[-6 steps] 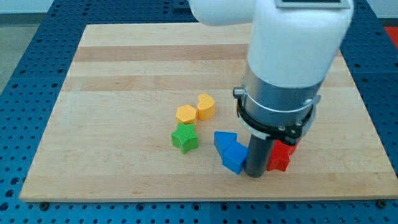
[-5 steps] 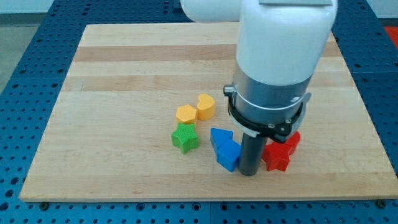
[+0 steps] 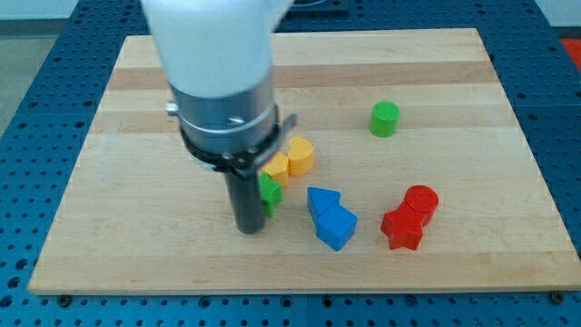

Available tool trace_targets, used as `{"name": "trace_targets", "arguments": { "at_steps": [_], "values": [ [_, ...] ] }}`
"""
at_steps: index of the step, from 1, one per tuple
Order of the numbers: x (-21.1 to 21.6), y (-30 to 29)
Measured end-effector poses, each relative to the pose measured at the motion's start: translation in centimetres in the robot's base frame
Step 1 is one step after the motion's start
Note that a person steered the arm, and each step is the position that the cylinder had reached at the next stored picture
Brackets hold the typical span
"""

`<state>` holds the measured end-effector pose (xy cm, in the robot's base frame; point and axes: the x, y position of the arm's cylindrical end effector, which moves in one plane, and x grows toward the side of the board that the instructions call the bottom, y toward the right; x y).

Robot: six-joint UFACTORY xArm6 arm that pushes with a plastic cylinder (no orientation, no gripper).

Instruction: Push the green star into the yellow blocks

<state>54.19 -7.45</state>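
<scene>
Pale wooden board [image 3: 136, 109] is lying on a blue perforated table [image 3: 36, 54]. The white and grey arm body [image 3: 218, 82] is hanging over the board's left-centre, blocking part of the cluster beneath it.

No pincer on this rig, so nothing is open, closed or gripping; the arm is ending in a straight dark rod. My tip [image 3: 250, 230] is resting on the board at the view's left of the green star block [image 3: 270, 193], touching it or just beside it; contact is too close to call.

The green star block is mostly hiding behind the rod, only its right part showing. It is sitting just below the yellow blocks: a yellow-orange hexagon-like block [image 3: 276, 167], partly covered by the arm, and a yellow heart-shaped block [image 3: 300, 155] just to its right. The star is appearing to touch the lower edge of the hexagon-like block, though the rod is obscuring the join.

To the view's right of the star, two blue blocks [image 3: 330, 218] of angular shape are sitting pressed together. Further right, a red star block [image 3: 401, 229] and a red cylinder [image 3: 420, 201] are touching. A green cylinder [image 3: 385, 119] is standing alone toward the view's upper right, well apart from the rest.
</scene>
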Motion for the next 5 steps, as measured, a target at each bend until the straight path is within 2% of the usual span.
{"name": "trace_targets", "arguments": {
  "at_steps": [1, 5],
  "values": [
    [-2.9, -1.1],
    [-15.3, 2.6]
  ]
}}
